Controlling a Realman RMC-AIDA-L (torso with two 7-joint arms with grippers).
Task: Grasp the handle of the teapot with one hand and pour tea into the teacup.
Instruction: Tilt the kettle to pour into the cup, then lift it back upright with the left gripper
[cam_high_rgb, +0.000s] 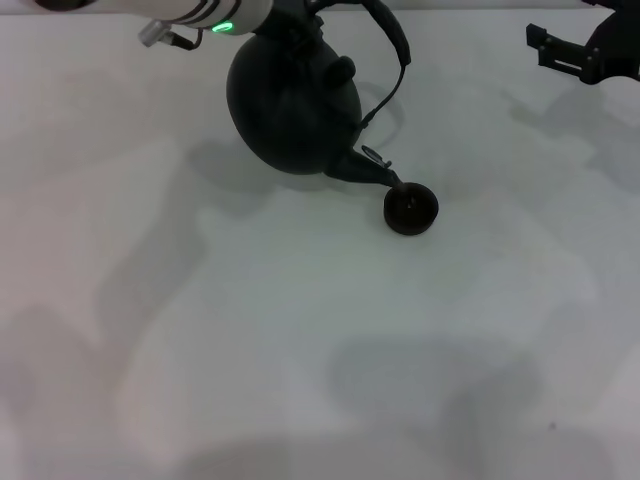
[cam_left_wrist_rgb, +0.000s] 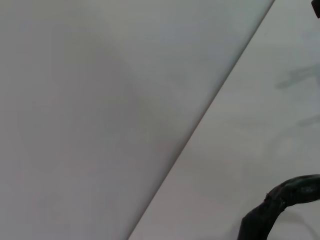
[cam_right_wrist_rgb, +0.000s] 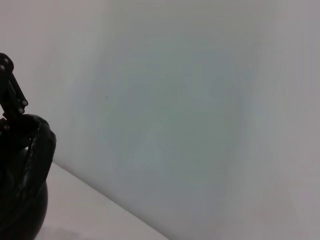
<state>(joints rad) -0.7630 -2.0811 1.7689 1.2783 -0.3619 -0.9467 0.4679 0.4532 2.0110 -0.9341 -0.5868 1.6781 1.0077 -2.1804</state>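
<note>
Black teapot (cam_high_rgb: 293, 110) tilted, spout over teacup (cam_high_rgb: 411, 210); I'd tip slowly, left gripper (cam_high_rgb: 290, 18) seemingly clamped on handle (cam_high_rgb: 392, 45), right gripper (cam_high_rgb: 560, 50) parked, fingers unclear.

head view downward, wrist views close (sharing the teapot (cam_high_rgb: 295, 105))

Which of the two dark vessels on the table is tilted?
The large round black teapot, held by the left gripper, spout dipping to the tiny dark handleless teacup, which sits flat.
</note>
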